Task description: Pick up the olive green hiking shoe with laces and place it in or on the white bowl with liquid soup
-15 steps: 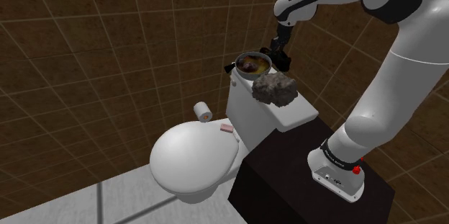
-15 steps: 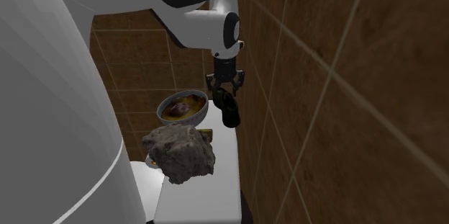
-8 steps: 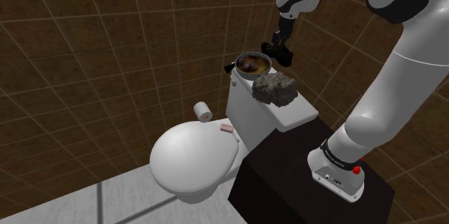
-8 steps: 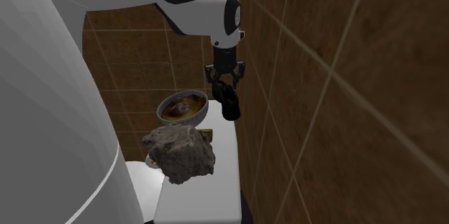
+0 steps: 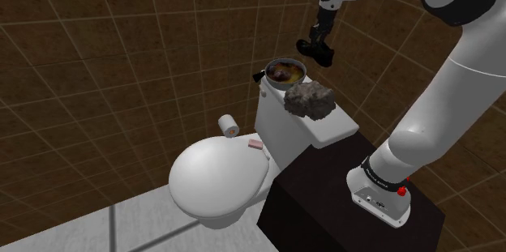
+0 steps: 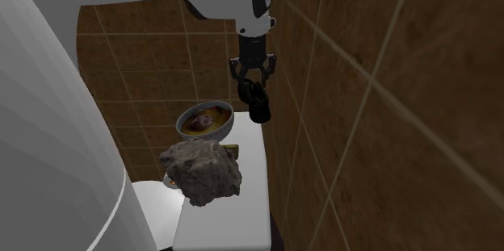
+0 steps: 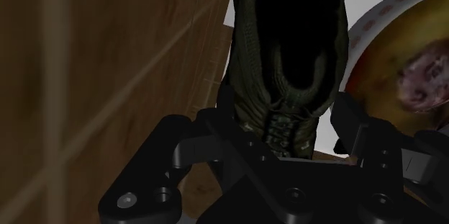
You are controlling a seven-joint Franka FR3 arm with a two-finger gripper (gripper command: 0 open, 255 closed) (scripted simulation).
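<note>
Up goes your arm (image 5: pixel 454 88), higher than a second ago; below, toilet tank (image 5: pixel 326 134), rock (image 5: pixel 310 100), soup bowl (image 5: pixel 284 73); the olive shoe (image 6: pixel 259 109) hangs up beside the bowl, near the wall (image 6: pixel 363 88), jaws pinching its laced upper; swing hard and that thin hold may slip.

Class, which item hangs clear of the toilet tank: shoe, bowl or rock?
The shoe, clasped in the gripper; bowl and rock rest on the tank.
</note>
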